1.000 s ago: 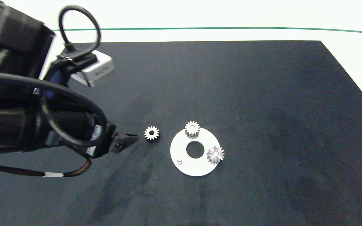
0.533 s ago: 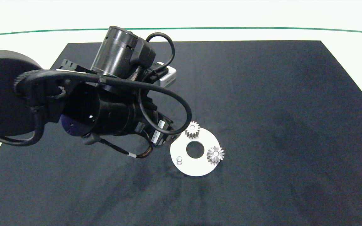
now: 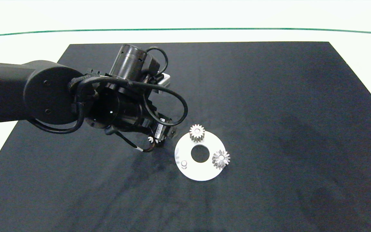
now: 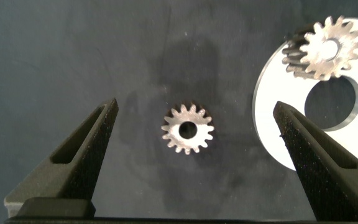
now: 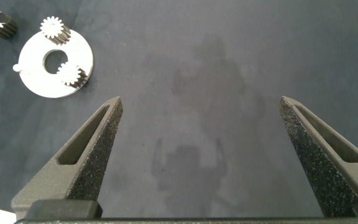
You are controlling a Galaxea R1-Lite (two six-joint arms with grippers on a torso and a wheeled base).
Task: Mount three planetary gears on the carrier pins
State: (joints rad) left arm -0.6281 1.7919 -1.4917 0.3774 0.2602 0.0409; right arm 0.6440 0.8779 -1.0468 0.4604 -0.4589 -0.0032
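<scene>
A loose planetary gear (image 4: pixel 188 129), silvery, toothed, with a round bore, is seen lying flat on the black mat (image 3: pixel 269 112), between the spread fingers of the left end effector (image 4: pixel 197 162), which is released and touches nothing. In the head view that gear is mostly hidden under the left arm, left of centre. Just to its right lies the white disc (image 3: pixel 201 172). Two gears (image 3: pixel 197 132) (image 3: pixel 221 158) are seated on it at its top and right; one carrier pin (image 3: pixel 184 164) stands bare at lower left. The right end effector (image 5: pixel 204 162) is held open above bare mat. Beyond the mat, the pale surface (image 3: pixel 204 19) is crossed by a green line (image 3: pixel 237 29).
</scene>
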